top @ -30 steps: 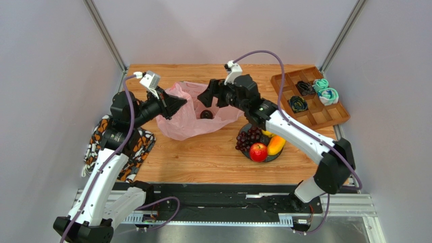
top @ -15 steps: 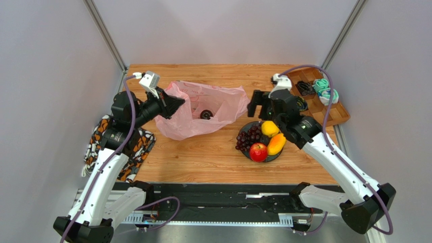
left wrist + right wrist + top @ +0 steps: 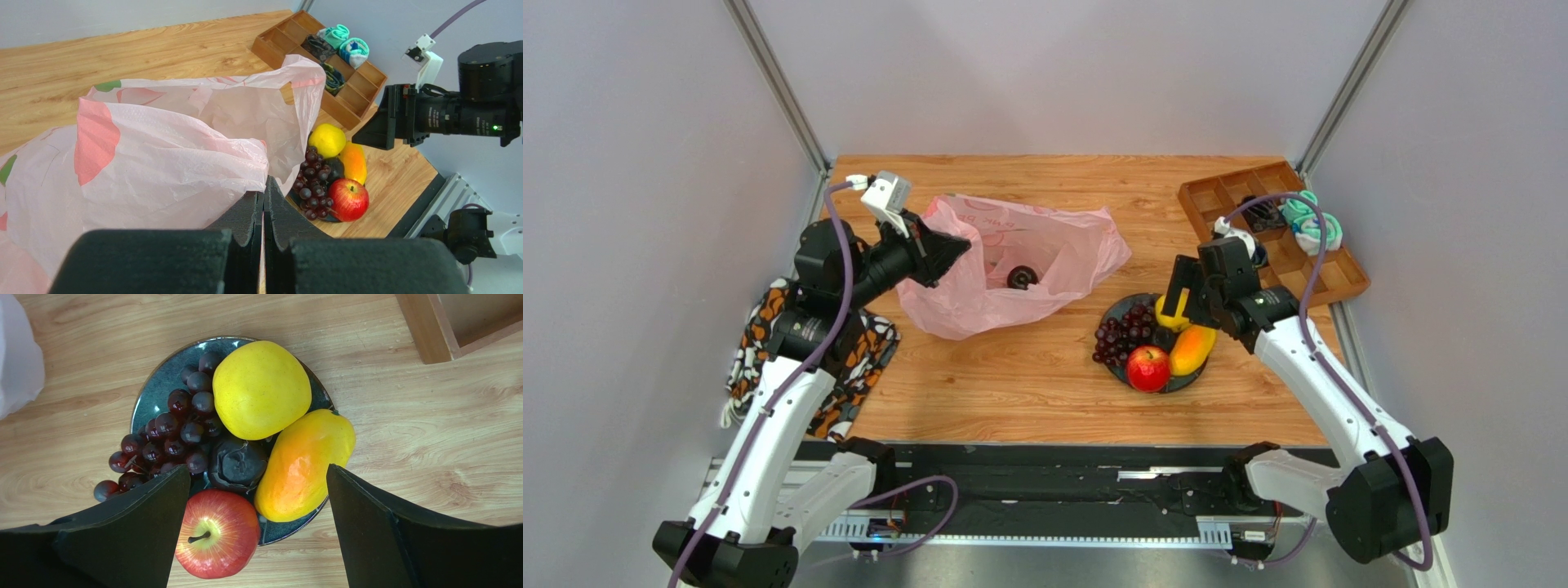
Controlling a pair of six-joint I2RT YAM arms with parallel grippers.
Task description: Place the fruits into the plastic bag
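The pink plastic bag (image 3: 1038, 251) lies open on the table with a dark ball (image 3: 1020, 277) inside it. My left gripper (image 3: 955, 251) is shut on the bag's left edge and holds it up; the left wrist view shows the bag (image 3: 172, 153) pinched at my left gripper (image 3: 265, 184). My right gripper (image 3: 258, 471) is open and empty above the dark blue plate (image 3: 144, 398). On the plate lie a red apple (image 3: 216, 542), a yellow citrus (image 3: 261, 389), an orange-yellow mango (image 3: 304, 465), a dark wrinkled ball (image 3: 236, 464) and purple grapes (image 3: 166, 438).
A wooden compartment tray (image 3: 1308, 282) with teal and black coiled bundles stands at the back right. An orange-black patterned cloth (image 3: 811, 355) lies at the left edge under the left arm. The plate (image 3: 1109, 359) sits right of the bag.
My right gripper has moved from the bag's mouth to the right and nearer, and now hangs over the plate. The dark ball stays in the bag. The left gripper has not moved.
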